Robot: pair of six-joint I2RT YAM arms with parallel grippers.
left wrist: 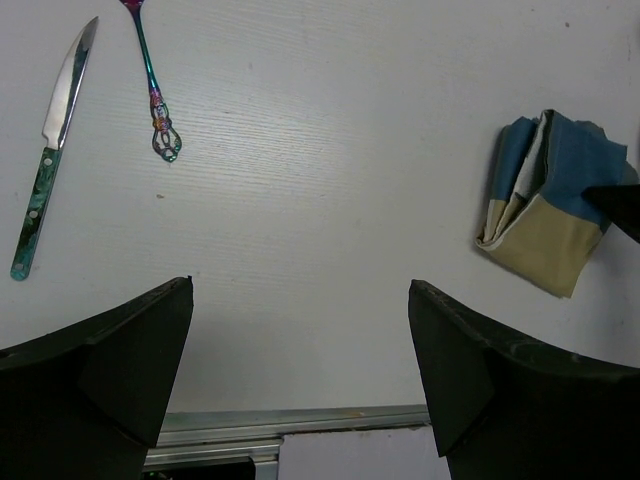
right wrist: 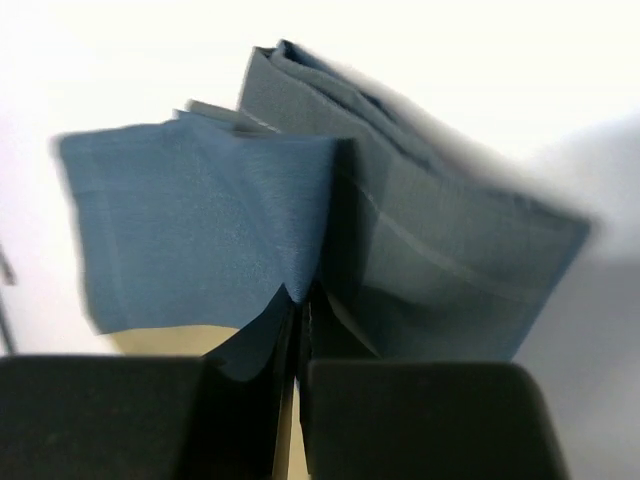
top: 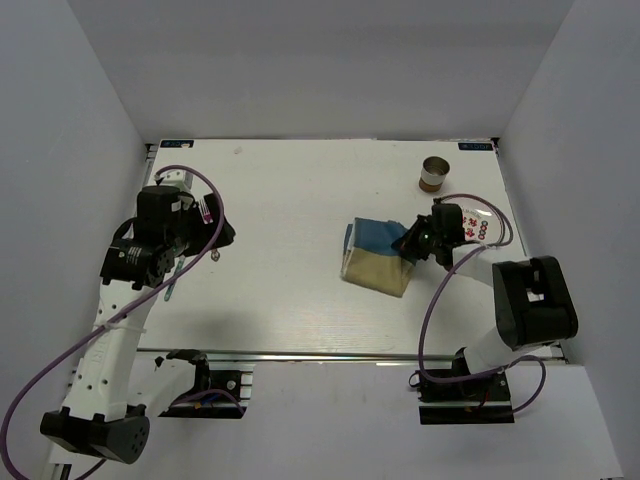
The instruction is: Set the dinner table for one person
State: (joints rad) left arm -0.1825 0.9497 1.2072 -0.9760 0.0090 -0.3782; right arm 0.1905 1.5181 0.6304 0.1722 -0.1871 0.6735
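The dinner table (top: 290, 300) is a large white tabletop. A folded blue-and-tan cloth placemat (top: 372, 258) lies bunched right of centre. My right gripper (top: 411, 243) is shut on its blue edge; in the right wrist view the cloth (right wrist: 200, 230) is pinched between the closed fingers (right wrist: 300, 315) and lifted into folds. My left gripper (left wrist: 300, 330) is open and empty, hovering high above the left middle of the table; it is at the left in the top view (top: 218, 236). The placemat also shows in the left wrist view (left wrist: 555, 200).
A knife with a teal handle (left wrist: 48, 150) and a utensil with an iridescent handle (left wrist: 157, 100) lie on the table's left side. A small brown cup (top: 433, 173) stands at the back right. A white item with red pattern (top: 480, 226) lies under the right arm. The metal front rail (left wrist: 300, 420) is close.
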